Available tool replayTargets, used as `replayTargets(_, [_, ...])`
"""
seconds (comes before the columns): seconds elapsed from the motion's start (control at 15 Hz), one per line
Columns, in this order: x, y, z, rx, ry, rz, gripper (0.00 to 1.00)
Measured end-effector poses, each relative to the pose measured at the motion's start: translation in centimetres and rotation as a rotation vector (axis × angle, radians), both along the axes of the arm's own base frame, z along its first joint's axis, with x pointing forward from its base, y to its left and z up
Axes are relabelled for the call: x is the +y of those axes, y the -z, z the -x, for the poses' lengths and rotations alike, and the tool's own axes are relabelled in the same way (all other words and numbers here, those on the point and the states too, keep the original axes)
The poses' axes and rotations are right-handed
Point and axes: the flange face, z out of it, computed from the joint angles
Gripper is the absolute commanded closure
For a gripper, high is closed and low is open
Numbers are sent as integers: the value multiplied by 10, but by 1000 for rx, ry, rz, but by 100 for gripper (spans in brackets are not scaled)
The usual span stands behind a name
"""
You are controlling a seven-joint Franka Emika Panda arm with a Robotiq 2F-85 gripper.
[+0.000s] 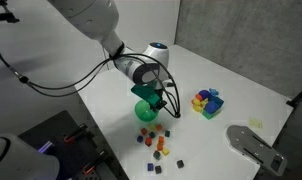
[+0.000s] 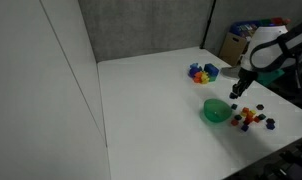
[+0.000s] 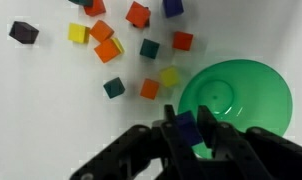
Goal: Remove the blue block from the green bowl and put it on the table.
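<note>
In the wrist view the end effector (image 3: 186, 121) enters from the bottom edge. Its dark fingers (image 3: 206, 130) are drawn narrow, clamping the blue block (image 3: 184, 125) between them. The block sits at the bowl's 8 o'clock side, well above the rim of the green bowl (image 3: 241, 95). The bowl's inside is otherwise bare and glossy.

From 9 to 11 o'clock of the bowl, loose small cubes (image 3: 111, 50) in red, orange, yellow, teal and dark purple lie scattered on the white desk (image 3: 41, 90), some touching one another.

In both exterior views the end effector (image 1: 151, 98) (image 2: 239, 92) hangs well above the desk, beside the green bowl (image 1: 141, 111) (image 2: 217, 111), with the scattered cubes (image 1: 156, 140) (image 2: 253, 118) near the bowl on the desk (image 1: 241, 75) (image 2: 151, 100). A multicoloured block cluster (image 1: 206, 101) (image 2: 202, 72) rests well apart from the bowl. In an exterior view a grey metal plate (image 1: 253, 145) lies at the cluster's 5 o'clock.
</note>
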Motion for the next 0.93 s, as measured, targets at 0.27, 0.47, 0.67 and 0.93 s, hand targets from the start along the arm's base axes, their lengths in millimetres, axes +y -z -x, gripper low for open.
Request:
replayTargets(0.27, [-50, -6, 16, 1, 92, 24, 91])
replayTargets(0.47, [-79, 10, 31, 35, 148, 30, 83])
replayTargets(0.67, [-94, 25, 43, 66, 179, 30, 55])
replayTargets(0.93, [-100, 26, 51, 97, 197, 26, 23])
